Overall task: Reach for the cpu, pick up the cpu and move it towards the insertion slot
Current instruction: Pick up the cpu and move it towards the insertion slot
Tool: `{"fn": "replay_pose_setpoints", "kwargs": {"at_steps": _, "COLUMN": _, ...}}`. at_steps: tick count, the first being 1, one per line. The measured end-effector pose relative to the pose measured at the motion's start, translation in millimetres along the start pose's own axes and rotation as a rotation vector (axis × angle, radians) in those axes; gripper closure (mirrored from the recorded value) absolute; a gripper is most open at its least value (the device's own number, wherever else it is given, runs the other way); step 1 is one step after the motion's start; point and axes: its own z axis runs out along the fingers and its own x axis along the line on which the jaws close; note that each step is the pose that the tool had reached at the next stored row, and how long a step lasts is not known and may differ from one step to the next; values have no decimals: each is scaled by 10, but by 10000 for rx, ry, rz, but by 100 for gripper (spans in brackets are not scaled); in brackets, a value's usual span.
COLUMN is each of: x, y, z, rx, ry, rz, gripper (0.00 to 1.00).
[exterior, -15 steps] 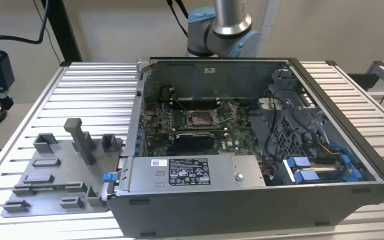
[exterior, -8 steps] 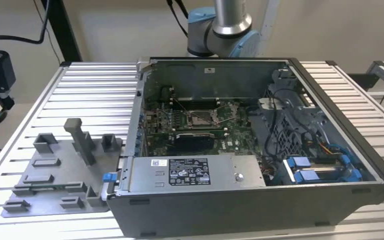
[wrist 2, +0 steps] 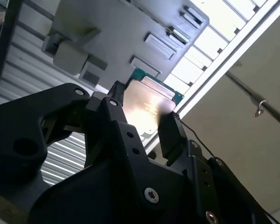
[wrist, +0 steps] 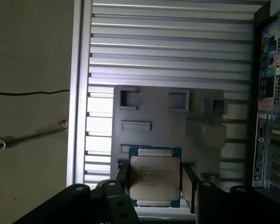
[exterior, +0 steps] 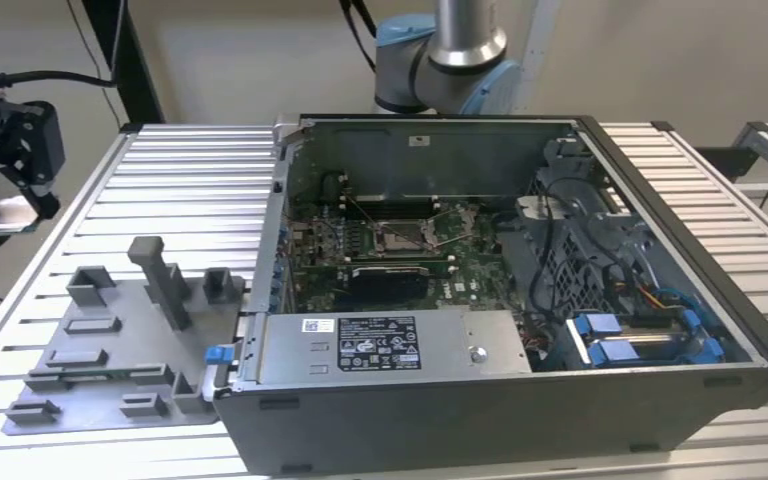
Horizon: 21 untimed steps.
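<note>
**A:** Silver-faced cpu (wrist: 155,179) with a green rim, pinched by its edges between the black gripper (wrist: 156,184). The fingers are closed tight on both sides of it. Both wrist views show this, with the grey tray (wrist: 168,126) behind it.

**B:** ok, and where is that in the wider shot?

**A:** In the exterior view the gripper (exterior: 17,205) is way over at the exterior view's left, by the edge of the ribbed table (exterior: 184,170).

**B:** and the slot?

**A:** The slot (exterior: 402,235) is inside the open case (exterior: 491,420). It has a shiny frame on a green board and is well apart from the cpu.
</note>
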Motion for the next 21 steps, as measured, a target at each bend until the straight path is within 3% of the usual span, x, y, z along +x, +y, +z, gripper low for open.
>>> {"fn": "replay_pose_setpoints", "kwargs": {"at_steps": 21, "x": -939, "y": -28, "z": -1, "rx": -1, "ry": 55, "rz": -33, "gripper": 100}}
